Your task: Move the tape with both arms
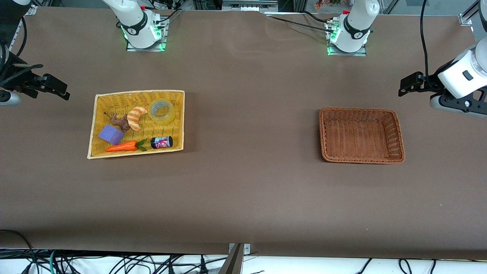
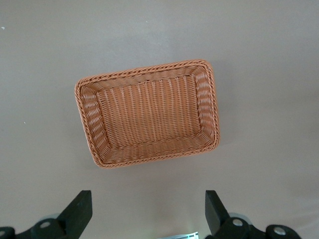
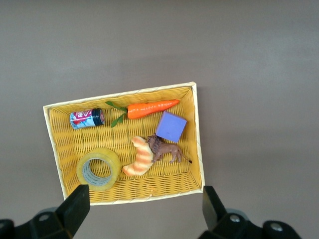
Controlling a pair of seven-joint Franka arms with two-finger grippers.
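Carrot (image 1: 121, 146) lies nearest; tape (image 1: 161, 111) at its 1 o'clock in yellow basket (image 1: 99, 125). No grasp begun. Both claws spread: right claw (image 3: 144, 209) over basket, left claw (image 2: 148, 211) over brown basket (image 2: 209, 94). Next, probably: right descends onto tape.

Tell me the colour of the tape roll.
Clear yellowish tape; best in the right wrist view.

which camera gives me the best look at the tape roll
The right wrist view: the tape lies flat in the yellow basket, its hole plain. The front view shows it smaller. The left wrist view shows none of it.
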